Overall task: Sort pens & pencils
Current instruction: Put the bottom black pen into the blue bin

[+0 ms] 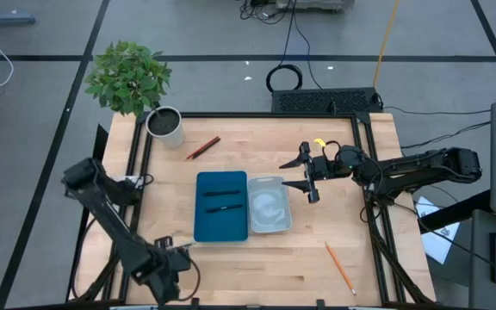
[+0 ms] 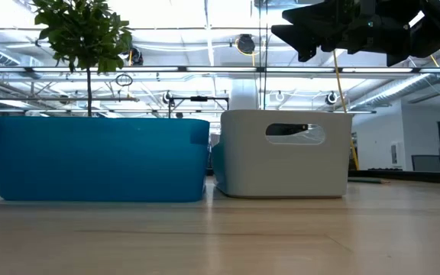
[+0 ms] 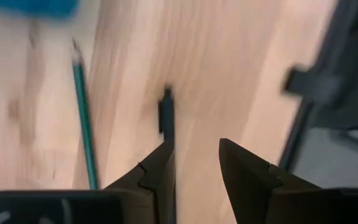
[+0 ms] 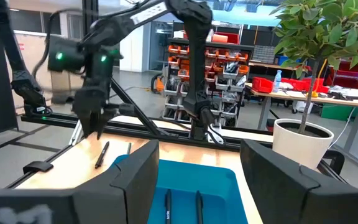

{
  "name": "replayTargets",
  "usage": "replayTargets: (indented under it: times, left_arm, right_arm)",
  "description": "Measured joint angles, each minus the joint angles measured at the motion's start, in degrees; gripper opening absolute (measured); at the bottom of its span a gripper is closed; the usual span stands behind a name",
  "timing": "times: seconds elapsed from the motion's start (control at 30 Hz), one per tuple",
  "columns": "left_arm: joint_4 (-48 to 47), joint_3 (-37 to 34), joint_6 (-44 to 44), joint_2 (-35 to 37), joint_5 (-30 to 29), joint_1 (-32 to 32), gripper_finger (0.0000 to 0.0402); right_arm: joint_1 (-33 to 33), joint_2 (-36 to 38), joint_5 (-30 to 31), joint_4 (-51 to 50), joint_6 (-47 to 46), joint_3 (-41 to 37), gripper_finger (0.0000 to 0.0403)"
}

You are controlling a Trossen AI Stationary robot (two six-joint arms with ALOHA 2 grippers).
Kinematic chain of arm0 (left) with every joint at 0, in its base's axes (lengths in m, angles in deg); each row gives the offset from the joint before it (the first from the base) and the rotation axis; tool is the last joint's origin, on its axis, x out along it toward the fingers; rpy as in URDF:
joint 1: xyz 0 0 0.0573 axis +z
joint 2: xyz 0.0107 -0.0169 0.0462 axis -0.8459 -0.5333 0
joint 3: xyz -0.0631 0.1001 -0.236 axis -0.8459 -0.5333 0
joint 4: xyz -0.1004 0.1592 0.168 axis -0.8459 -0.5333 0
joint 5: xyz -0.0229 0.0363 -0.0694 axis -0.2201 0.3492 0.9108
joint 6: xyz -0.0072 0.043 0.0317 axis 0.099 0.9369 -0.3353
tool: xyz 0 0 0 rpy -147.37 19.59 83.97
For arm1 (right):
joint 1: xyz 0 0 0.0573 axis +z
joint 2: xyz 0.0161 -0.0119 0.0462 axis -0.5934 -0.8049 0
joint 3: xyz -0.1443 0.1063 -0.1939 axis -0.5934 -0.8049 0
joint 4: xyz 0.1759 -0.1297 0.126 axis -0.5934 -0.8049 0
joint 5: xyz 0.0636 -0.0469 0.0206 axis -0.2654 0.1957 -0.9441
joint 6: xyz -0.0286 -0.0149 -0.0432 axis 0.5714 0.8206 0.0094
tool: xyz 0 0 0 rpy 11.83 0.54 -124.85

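The left gripper [image 3: 194, 165], fingers parted and holding nothing, hangs at the table's [image 1: 317, 258] near-left corner over a black pen [image 3: 166, 118] lying beside a green pencil [image 3: 82, 115], while two pens [image 1: 222, 200] lie in the blue tray [image 1: 203, 226] and the right gripper [image 1: 306, 176] waits spread wide beside the white bin [image 1: 269, 226].

Wooden table [image 1: 317, 250] bearing blue tray [image 1: 221, 207], clear bin [image 1: 269, 207], potted plant [image 1: 164, 125], and scattered pencils [image 1: 340, 267].
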Motion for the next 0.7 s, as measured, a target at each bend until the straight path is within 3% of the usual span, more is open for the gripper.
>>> replayTargets:
  times: [0.3, 0.7]
  left_arm:
    - [0.3, 0.1, -4.9, -8.1, 1.1, -1.4, 0.0129]
    - [-4.3, 0.1, -9.2, -9.8, 2.8, -2.0, 0.0129]
  right_arm:
    - [0.0, 0.0, 0.0, -1.0, 0.0, 0.0, 0.0215]
    - [0.0, 0.0, 0.0, -3.4, 0.0, 0.0, 0.0215]
